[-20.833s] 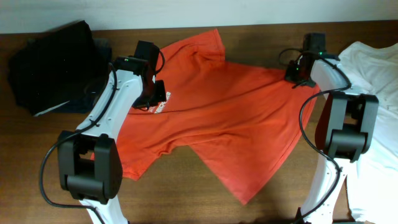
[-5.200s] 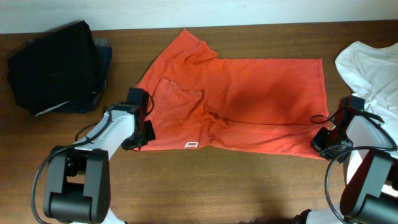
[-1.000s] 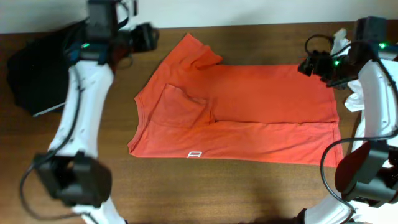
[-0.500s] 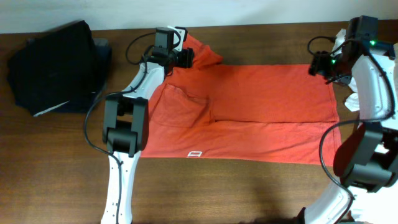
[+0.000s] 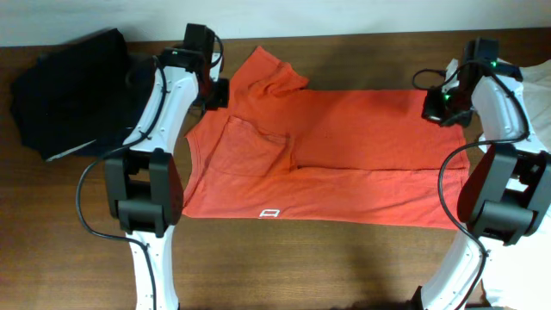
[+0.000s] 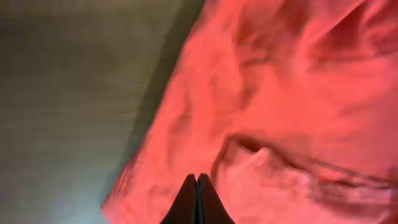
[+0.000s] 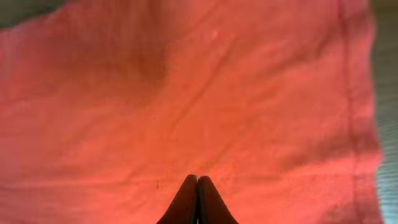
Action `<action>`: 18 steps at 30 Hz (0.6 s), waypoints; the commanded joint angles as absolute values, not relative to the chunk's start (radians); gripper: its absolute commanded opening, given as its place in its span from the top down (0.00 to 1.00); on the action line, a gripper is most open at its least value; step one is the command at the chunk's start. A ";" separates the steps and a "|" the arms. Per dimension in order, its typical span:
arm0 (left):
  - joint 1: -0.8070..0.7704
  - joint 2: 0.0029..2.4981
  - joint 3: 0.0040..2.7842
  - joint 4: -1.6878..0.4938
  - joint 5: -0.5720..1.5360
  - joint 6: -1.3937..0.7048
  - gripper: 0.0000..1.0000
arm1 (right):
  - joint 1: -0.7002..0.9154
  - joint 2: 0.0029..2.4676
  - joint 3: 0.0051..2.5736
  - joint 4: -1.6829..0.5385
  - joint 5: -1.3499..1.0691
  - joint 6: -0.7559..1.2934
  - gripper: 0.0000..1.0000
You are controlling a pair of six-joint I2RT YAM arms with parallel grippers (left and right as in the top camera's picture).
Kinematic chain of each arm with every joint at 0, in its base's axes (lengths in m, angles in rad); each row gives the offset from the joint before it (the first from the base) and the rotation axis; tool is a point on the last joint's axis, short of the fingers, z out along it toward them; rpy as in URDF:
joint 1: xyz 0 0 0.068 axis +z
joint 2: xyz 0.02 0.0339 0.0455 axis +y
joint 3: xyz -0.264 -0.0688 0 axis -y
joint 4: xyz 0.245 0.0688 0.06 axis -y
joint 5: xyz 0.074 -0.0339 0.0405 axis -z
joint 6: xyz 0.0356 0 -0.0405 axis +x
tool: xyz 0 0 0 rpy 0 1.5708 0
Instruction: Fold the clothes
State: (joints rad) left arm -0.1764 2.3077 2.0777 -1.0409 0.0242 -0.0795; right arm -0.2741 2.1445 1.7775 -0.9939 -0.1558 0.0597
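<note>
The clothes, a red-orange T-shirt, lie folded lengthwise into a wide band across the table, a sleeve sticking out at the back left and a small white label at the front edge. My left gripper is raised above the shirt's back-left edge beside the sleeve. In the left wrist view its fingers are shut tip to tip over rumpled red cloth. My right gripper is at the back-right corner, also shut over smooth cloth. No cloth shows between either pair of tips.
A pile of black and navy garments lies at the back left. A white shirt lies at the right edge behind the right arm. Bare brown table runs along the front.
The left arm moved to the shirt's back-left edge. The right gripper rose at the back-right corner. Both grippers stayed shut.
</note>
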 commanded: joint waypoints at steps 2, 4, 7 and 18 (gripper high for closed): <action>-0.160 2.277 1.977 -1.042 0.004 -0.147 1.00 | -0.270 2.152 1.650 -0.968 -0.139 0.068 0.95; -0.160 2.270 1.946 -1.073 0.031 -0.164 1.00 | -0.270 2.144 1.631 -0.970 -0.165 0.080 0.96; -0.161 2.178 1.945 -1.083 0.056 -0.168 1.00 | -0.279 2.095 1.629 -1.015 -0.106 0.141 0.96; -0.207 1.785 1.278 -0.813 0.087 -0.264 0.99 | -0.492 1.827 1.077 -0.826 -0.066 0.309 0.96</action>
